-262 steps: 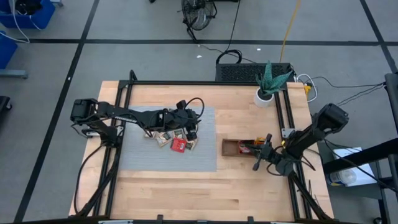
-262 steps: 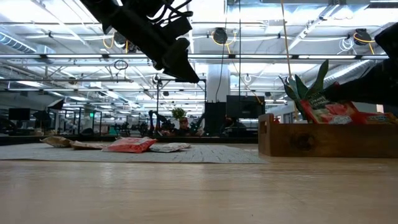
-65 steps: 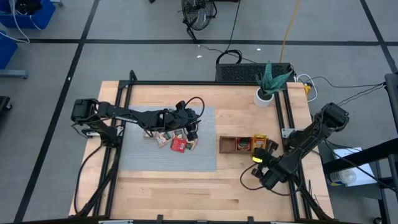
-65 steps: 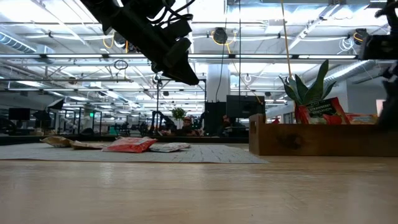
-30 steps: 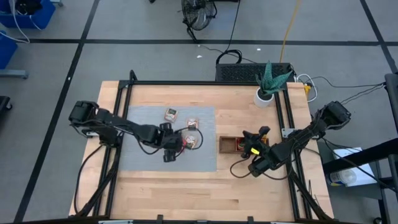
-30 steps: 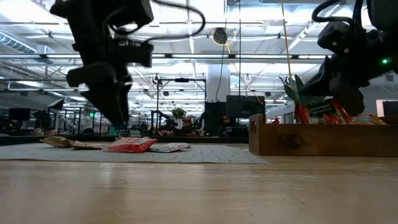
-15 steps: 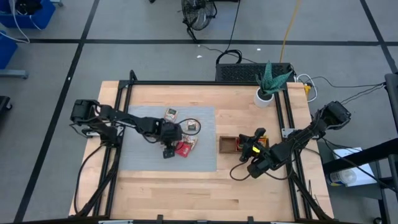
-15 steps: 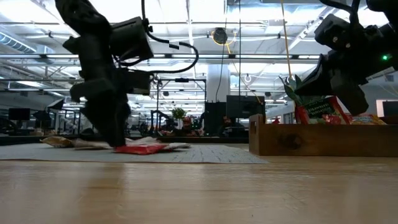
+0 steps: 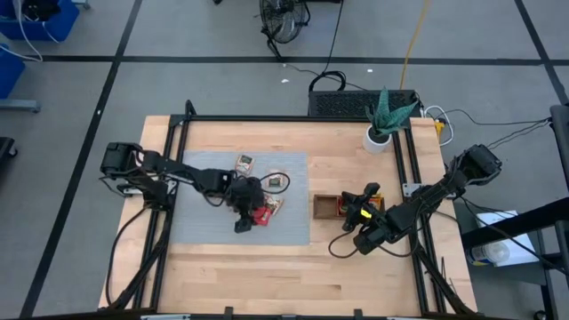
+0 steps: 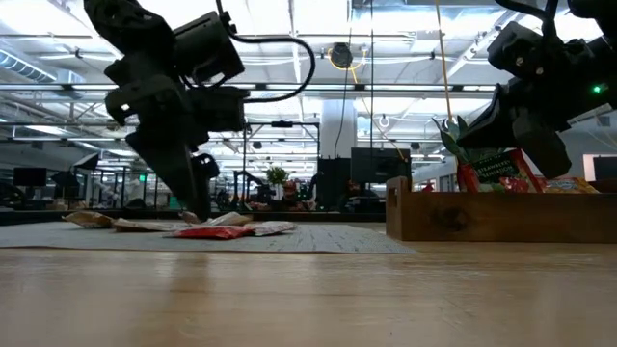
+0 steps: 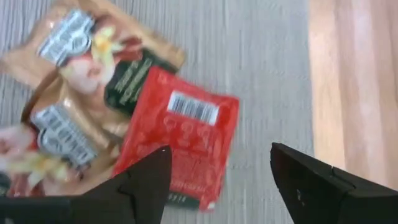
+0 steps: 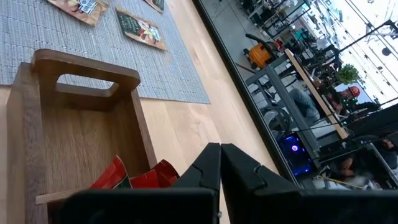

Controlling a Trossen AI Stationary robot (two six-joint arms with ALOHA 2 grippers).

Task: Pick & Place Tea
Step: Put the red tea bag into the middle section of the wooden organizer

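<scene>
In the left half of the high view, the left gripper is hanging low over the grey mat. Its fingers are standing wide open and are holding nothing. The red tea sachet is lying flat on the mat, right under them and between them. Its corners are pointing slantwise, so the fingers are not lined up square with its edges. The left arm is much nearer to it than the right arm.

More tea sachets are lying near it on the mat, some touching the red one.

Toward the right of the high view, the wooden tray is sitting on the bench. The right gripper is hanging just over the tray with its fingers shut and nothing in them.

The left wrist view is showing the red sachet overlapping a tan one, which the high view is hiding under the arm. The right wrist view is showing red sachets already in one part of the tray, with another part empty.
</scene>
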